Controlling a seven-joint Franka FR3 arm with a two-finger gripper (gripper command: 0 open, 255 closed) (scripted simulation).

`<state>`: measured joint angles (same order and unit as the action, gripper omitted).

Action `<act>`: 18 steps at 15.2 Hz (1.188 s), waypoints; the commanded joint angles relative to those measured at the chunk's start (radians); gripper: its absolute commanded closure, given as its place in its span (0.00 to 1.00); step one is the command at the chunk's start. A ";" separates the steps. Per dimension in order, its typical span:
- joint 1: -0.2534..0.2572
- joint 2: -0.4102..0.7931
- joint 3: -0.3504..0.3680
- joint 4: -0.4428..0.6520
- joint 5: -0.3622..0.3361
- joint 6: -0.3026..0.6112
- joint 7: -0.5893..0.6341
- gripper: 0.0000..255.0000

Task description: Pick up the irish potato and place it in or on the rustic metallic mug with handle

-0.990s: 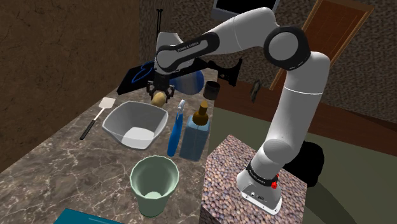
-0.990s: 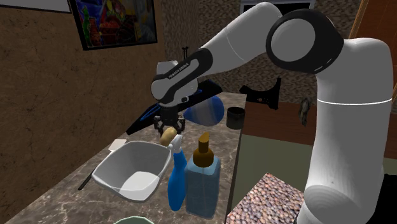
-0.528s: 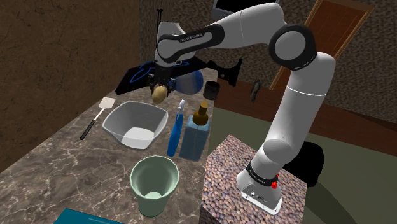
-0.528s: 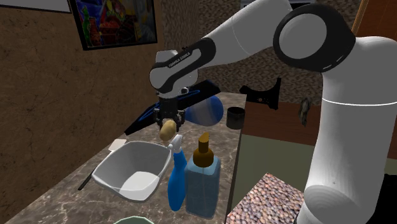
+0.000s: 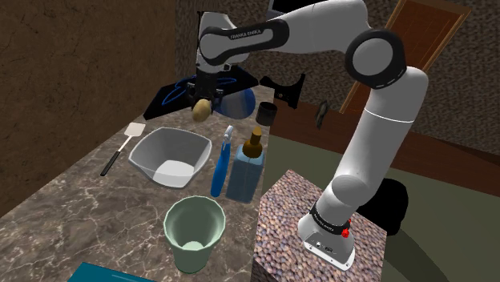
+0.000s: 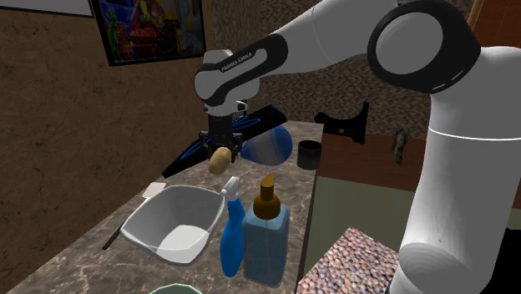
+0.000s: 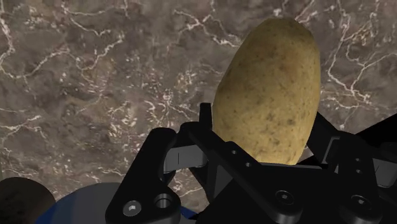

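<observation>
Here we see the gripper (image 5: 202,98) clamped on the potato (image 5: 201,109), which hangs beneath it, clear of the marble counter (image 5: 80,192); the dark mug (image 5: 266,112) stands apart from the gripper, lower and to one side.

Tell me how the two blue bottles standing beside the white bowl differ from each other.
The spray bottle is slim and bright blue; the pump bottle is broad, boxy and a paler grey-blue. The spray bottle has a white trigger head, the pump bottle a brown pump top. Both stand side by side on the marble counter, next to the white bowl.
</observation>
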<state>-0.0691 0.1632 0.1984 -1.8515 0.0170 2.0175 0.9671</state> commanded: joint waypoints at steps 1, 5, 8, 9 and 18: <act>0.000 -0.003 0.000 0.023 0.000 -0.027 0.000 1.00; -0.001 -0.015 0.000 0.062 0.003 -0.077 0.000 1.00; -0.001 -0.022 0.001 0.094 0.004 -0.116 0.001 1.00; -0.001 -0.024 0.001 0.105 0.004 -0.129 0.001 1.00; -0.092 -0.086 -0.069 0.049 0.023 -0.140 -0.163 1.00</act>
<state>-0.1463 0.0895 0.1414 -1.7876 0.0365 1.8756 0.8315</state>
